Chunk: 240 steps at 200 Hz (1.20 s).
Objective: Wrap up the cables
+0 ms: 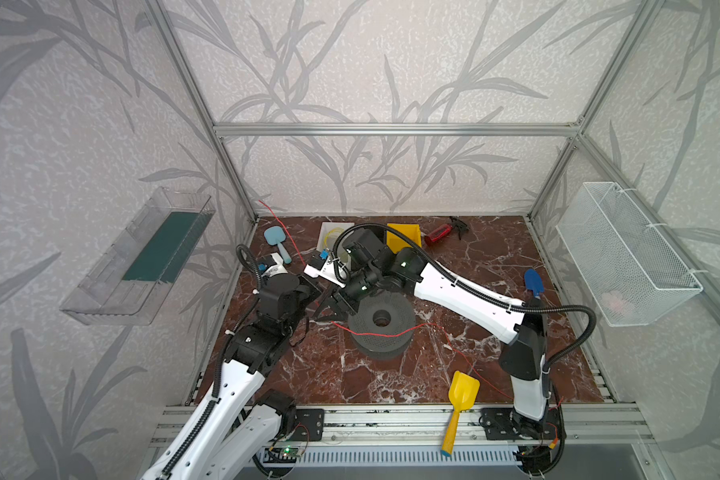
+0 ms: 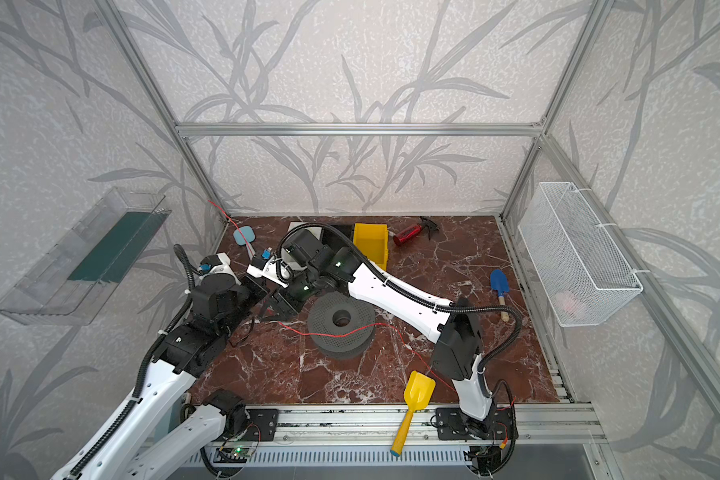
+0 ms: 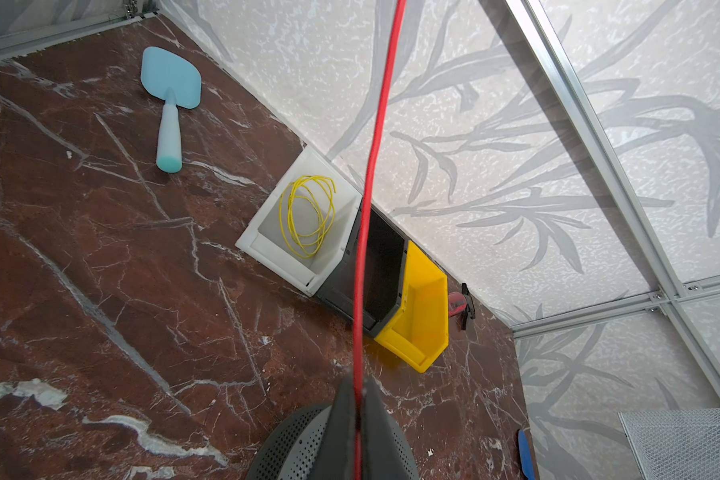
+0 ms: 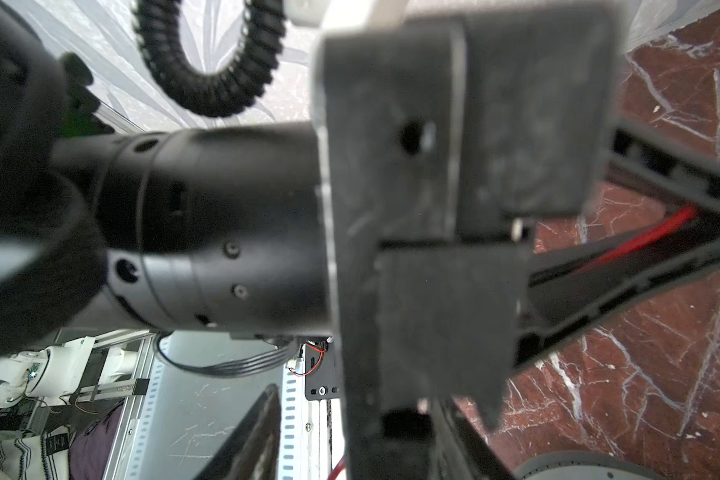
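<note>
A thin red cable (image 1: 391, 333) drapes over the grey perforated spool (image 1: 381, 328) and trails toward the front right. Its other stretch (image 3: 368, 174) rises toward the back left corner. My left gripper (image 3: 356, 390) is shut on this red cable just left of the spool (image 3: 296, 440); it also shows in a top view (image 2: 267, 311). My right gripper (image 1: 333, 309) reaches across beside it, jaws apart. In the right wrist view the left gripper's blurred body fills the space before the right gripper (image 4: 358, 415). A coiled yellow cable (image 3: 308, 216) lies in the white bin (image 3: 258, 245).
Black bin (image 3: 383, 266) and yellow bin (image 1: 404, 237) stand at the back wall beside a red spray bottle (image 1: 441, 235). A light blue scoop (image 1: 277, 241), blue trowel (image 1: 533, 282) and yellow scoop (image 1: 462, 395) lie around. A wire basket (image 1: 624, 253) hangs on the right wall.
</note>
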Motion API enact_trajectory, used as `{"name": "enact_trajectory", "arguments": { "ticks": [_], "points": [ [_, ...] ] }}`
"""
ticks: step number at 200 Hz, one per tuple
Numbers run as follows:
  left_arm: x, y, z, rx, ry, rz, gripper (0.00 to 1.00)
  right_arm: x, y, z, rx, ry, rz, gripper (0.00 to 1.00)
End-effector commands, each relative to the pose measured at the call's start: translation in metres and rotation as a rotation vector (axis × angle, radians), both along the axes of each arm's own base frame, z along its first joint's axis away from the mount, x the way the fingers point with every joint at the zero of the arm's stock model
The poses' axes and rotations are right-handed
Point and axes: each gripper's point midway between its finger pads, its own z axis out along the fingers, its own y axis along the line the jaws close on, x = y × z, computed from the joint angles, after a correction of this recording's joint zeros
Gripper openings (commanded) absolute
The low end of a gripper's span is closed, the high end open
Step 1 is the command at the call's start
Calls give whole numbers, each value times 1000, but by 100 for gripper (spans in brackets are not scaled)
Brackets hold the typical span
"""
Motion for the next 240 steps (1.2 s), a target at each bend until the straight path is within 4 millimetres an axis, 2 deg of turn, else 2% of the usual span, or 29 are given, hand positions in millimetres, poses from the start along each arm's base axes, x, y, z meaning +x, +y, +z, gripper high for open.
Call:
{"name": "enact_trajectory", "arguments": {
  "ticks": [1, 14, 28, 53, 76, 94, 102, 122, 146, 160, 174, 205, 231, 234, 240],
  "points": [
    [0, 3, 3, 13, -19, 17, 0, -3, 0, -10, -27, 27, -7, 47],
    [0, 3, 4, 16, -20, 15, 0, -3, 0, -11, -29, 35, -13, 39],
    [1, 4, 5, 22, -22, 16, 0, -1, -1, -13, -38, 38, -28, 36],
    [1, 4, 8, 26, -30, 15, 0, 9, -4, -19, -86, 15, -90, 15],
    [1, 3, 12, 27, -37, 8, 0, 15, -7, -23, -113, -8, -117, 0],
    [1, 1, 14, 41, -40, -7, 2, 14, -11, -19, -110, -30, -114, 0],
    [0, 0, 15, 52, -36, -17, 7, 13, -13, -17, -109, -40, -111, 0],
    [-7, -2, 18, 100, -19, -63, 30, 5, -21, -14, -97, -42, -77, 0],
    [-17, -4, 29, 167, -15, -132, 67, -9, -33, -7, -45, 22, -12, 0],
    [-22, -7, 35, 199, -13, -189, 81, -21, -41, -5, -27, 41, 35, 0],
    [-25, -12, 41, 204, -1, -262, 85, -34, -50, -1, -8, 61, 80, 0],
    [-32, -29, 56, 131, -13, -467, 87, -53, -70, 3, 21, 155, 147, 0],
    [-27, -27, 59, 160, -18, -497, 87, -67, -82, -5, 8, 241, 195, 0],
    [-26, -27, 60, 163, -19, -493, 87, -71, -87, 3, 24, 231, 204, 0],
    [-24, -26, 62, 168, -30, -494, 87, -76, -91, 4, 28, 242, 215, 0]
  ]
}}
